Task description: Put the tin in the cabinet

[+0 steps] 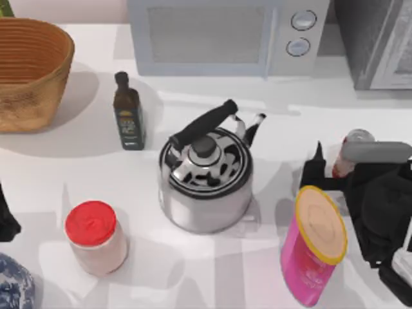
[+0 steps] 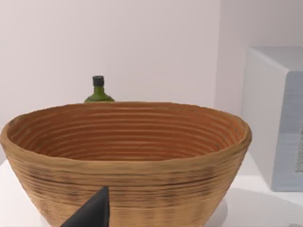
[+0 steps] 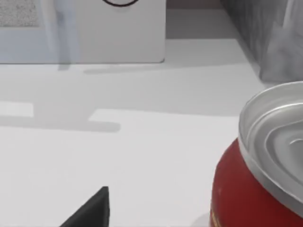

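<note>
Red-bodied and silver-topped, the tin [image 1: 351,149] stands on the white table [image 1: 77,174] toward the right side, mostly hidden behind the right gripper [image 1: 322,168]; its top rim and a strip of red wall are all that can be made out from above. In the right wrist view the tin [image 3: 265,175] is cut off at the frame edge, with one dark fingertip [image 3: 92,210] apart from it, so the fingers appear spread, one either side of the tin, not clamped on it. The cabinet [image 1: 376,42] sits at the back right corner, cropped by the frame, well apart from the tin. A pink canister [image 1: 313,248] stands just in front of the right gripper. A kettle [image 1: 205,177] occupies the centre, a dark bottle [image 1: 128,112] and a basket [image 1: 29,71] lie to its left, a red-lidded jar [image 1: 95,237] stands at front left, and a microwave [image 1: 225,35] is at the back. The left gripper [image 1: 6,219] is parked at the left edge, largely cut off; whether its fingers are apart or together cannot be told.
</note>
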Controlling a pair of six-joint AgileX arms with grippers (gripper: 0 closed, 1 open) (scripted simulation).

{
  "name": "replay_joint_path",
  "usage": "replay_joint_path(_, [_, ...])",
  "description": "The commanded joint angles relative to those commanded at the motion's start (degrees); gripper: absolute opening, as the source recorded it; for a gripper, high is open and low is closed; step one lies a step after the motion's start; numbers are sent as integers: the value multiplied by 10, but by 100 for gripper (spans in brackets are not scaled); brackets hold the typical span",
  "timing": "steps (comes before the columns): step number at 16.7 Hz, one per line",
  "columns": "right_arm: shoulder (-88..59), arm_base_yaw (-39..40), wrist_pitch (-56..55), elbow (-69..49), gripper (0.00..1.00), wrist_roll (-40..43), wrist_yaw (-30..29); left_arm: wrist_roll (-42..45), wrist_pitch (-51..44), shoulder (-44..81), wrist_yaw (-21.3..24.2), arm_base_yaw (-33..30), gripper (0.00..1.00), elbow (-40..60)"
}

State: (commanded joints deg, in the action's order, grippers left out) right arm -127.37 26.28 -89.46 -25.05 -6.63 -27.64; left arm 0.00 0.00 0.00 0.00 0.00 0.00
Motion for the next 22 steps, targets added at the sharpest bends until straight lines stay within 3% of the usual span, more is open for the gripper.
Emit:
replay_joint_path(5, [-3, -5, 5, -9, 100, 1, 5, 0, 0, 0, 0, 0, 100, 0])
replay_joint_path(18, [-3, -5, 5, -9, 2, 1, 5, 0, 0, 0, 0, 0, 100, 0])
replay_joint_path(22, [-3, -5, 5, -9, 0, 1, 5, 0, 0, 0, 0, 0, 100, 0])
